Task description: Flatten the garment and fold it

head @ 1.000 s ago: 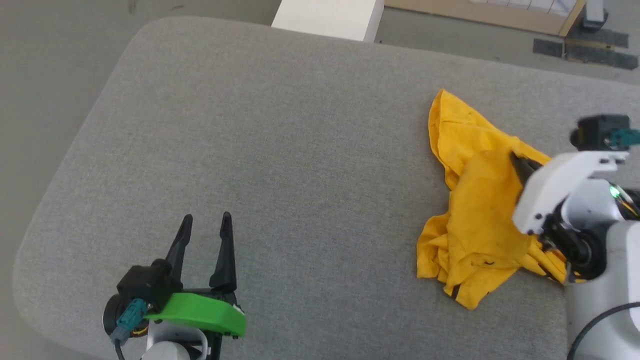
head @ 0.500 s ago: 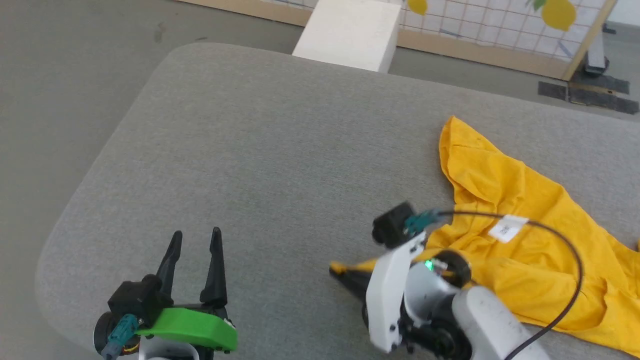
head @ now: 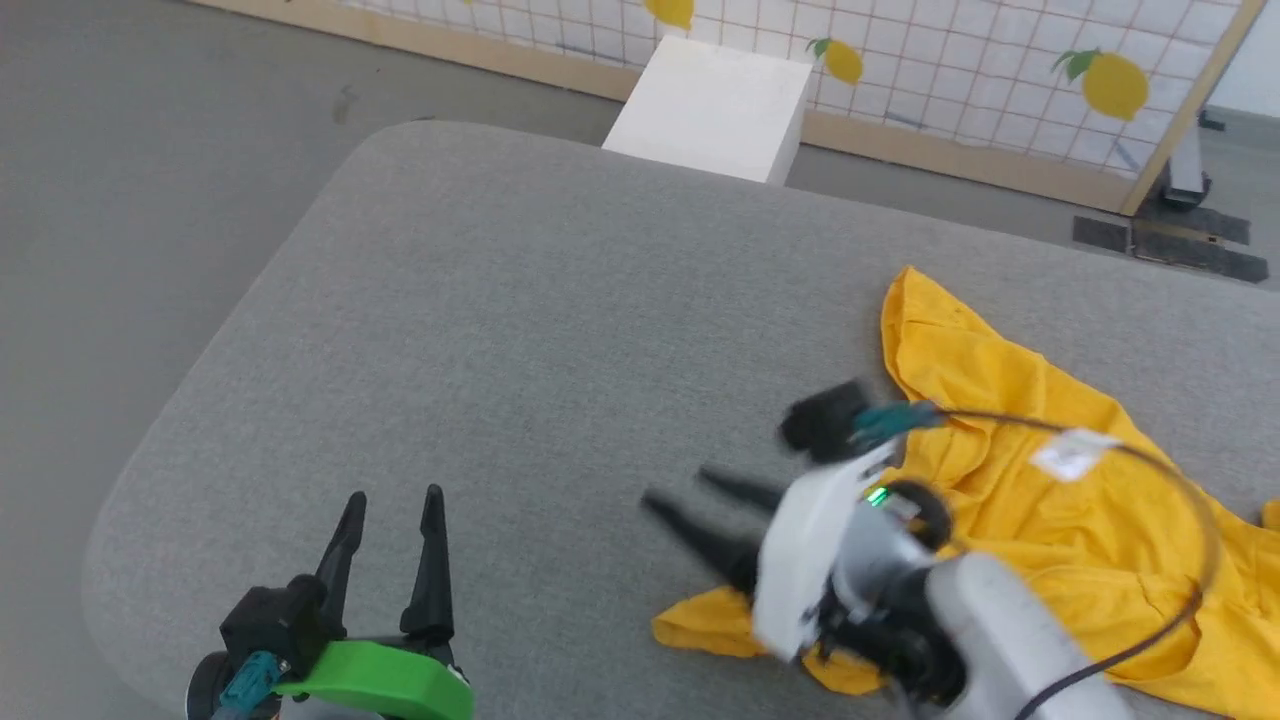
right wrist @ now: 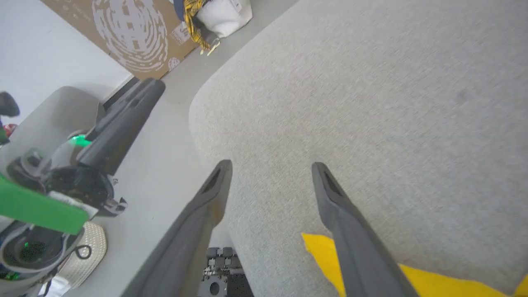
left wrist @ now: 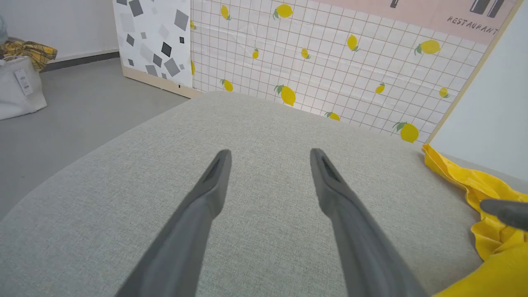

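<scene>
One garment (head: 1010, 520) crumpled beside open right claw (head: 674, 485).

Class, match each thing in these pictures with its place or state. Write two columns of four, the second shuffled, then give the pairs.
Column one
1. garment
2. left gripper
3. right gripper
4. white block

Column two
A. open, by the yellow cloth's near corner
B. beyond the far edge of the table
C. lying crumpled on the table's right part
D. open, over bare grey surface at lower left

Pairs: 1-C, 2-D, 3-A, 4-B
</scene>
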